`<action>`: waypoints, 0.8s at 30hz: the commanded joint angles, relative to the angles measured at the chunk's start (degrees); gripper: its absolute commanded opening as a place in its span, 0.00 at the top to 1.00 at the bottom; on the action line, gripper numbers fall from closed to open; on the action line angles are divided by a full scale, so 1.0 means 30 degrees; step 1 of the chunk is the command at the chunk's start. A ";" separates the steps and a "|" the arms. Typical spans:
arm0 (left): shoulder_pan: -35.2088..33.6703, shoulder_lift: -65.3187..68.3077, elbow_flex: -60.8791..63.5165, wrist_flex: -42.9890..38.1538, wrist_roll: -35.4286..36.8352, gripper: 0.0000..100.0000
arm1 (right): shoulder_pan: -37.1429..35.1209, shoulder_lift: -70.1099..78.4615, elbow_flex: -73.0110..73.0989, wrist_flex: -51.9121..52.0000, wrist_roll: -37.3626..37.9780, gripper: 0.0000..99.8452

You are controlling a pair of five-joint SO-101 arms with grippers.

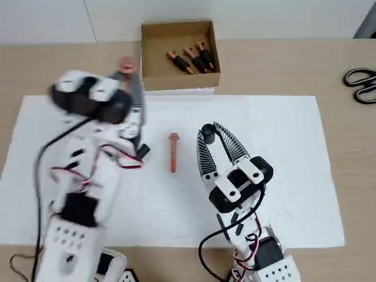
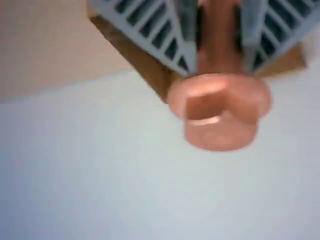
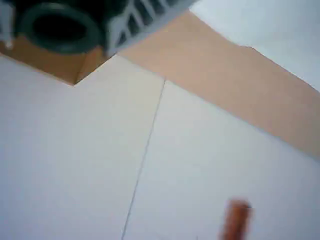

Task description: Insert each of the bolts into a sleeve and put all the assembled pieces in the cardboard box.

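My left gripper [image 1: 126,71] is shut on a copper bolt [image 1: 126,63], held just left of the cardboard box [image 1: 151,32]. In the left wrist view the bolt's head [image 2: 220,111] sticks out below the gripper [image 2: 220,30], with a box corner [image 2: 150,75] behind. At the middle of the white paper, my right gripper [image 1: 210,130] is shut on a black sleeve [image 1: 207,136]. The right wrist view looks into that sleeve's ring [image 3: 60,27]. A loose copper bolt [image 1: 173,151] [image 3: 235,220] lies on the paper between the arms. Three assembled pieces [image 1: 191,57] lie in the box.
A large white paper sheet [image 1: 294,176] covers the wooden table [image 1: 276,64]. Scissors [image 1: 359,85] lie at the far right edge. The box stands at the paper's back edge.
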 commanded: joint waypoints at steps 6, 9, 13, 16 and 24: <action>0.4571 -0.0733 0.0571 -0.3487 0.4161 0.99 | 0.0103 -0.0015 0.0147 0.0073 -0.0059 1.00; 0.5304 -0.0821 0.0396 -0.4982 0.5099 0.99 | 0.0073 -0.0044 0.0147 0.1802 -0.0147 1.00; 0.6037 -0.0821 -0.0278 -0.5158 0.5245 0.99 | 0.0073 -0.0190 0.0147 0.3473 -0.0176 1.00; 0.6711 -0.0762 -0.0337 -0.5011 0.5802 0.99 | 0.0073 -0.0190 0.0147 0.2711 -0.0176 1.00; 0.7238 -0.0821 -0.1538 -0.1260 0.5832 0.99 | 0.0132 -0.0190 0.0147 -0.0864 -0.0117 1.00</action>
